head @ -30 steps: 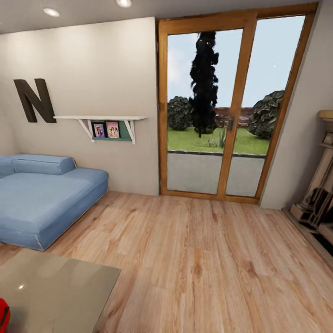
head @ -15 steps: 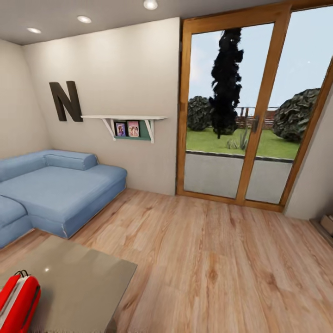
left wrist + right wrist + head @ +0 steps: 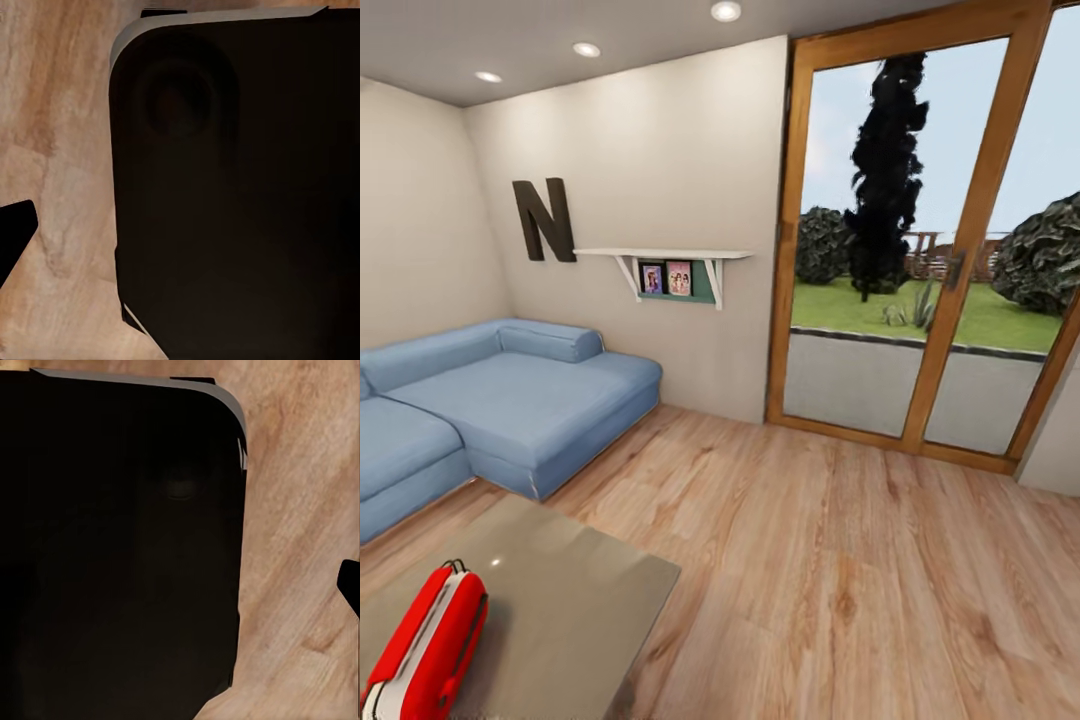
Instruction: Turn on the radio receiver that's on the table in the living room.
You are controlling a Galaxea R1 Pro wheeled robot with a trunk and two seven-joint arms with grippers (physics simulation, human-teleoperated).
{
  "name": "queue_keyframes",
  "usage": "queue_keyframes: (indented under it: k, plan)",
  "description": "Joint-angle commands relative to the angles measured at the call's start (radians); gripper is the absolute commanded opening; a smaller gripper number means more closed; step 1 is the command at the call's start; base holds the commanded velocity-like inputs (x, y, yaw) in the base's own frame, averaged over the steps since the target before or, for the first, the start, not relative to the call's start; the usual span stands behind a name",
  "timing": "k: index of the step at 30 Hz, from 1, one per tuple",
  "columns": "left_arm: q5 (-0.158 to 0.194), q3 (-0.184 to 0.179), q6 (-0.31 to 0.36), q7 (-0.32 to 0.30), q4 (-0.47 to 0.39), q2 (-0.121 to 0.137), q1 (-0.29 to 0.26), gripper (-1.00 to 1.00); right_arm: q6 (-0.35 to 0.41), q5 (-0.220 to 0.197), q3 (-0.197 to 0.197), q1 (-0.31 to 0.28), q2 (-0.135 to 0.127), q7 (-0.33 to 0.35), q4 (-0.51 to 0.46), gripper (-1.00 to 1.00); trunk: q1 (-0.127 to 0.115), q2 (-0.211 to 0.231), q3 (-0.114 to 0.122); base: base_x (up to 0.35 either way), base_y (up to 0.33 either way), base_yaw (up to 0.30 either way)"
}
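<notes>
Left gripper fingertip [image 3: 13, 231] over floor [image 3: 60, 112]; radio receiver [image 3: 425, 650] on table [image 3: 580, 590]

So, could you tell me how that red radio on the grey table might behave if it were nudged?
The radio looks like a stiff, hard shell, so it should hold its shape. It appears narrow for its height, so a sideways push may tip it. The table top is glossy, so it could slide easily.

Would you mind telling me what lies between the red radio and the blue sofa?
In the head view, the stretch between the radio receiver and the sofa holds bare glossy table top, then a strip of wood floor.
</notes>
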Motion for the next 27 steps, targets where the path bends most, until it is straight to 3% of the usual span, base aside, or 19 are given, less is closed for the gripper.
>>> queue_keyframes:
  k: [1, 27]
  plan:
    - [0.0, 0.0, 0.0, 0.0, 0.0, 0.0, 0.0, 1.0, 0.0, 0.0, 0.0, 0.0, 0.0, 0.0, 0.0, 1.0, 0.0, 0.0, 0.0, 0.0, 0.0, 0.19]
    - [0.0, 0.0, 0.0, 0.0, 0.0, -0.001, 0.0, 1.0, 0.0, 0.0, 0.002, 0.0, 0.0, 0.0, 0.0, 1.0, 0.0, 0.0, 0.0, 0.0, 0.0, 0.208]
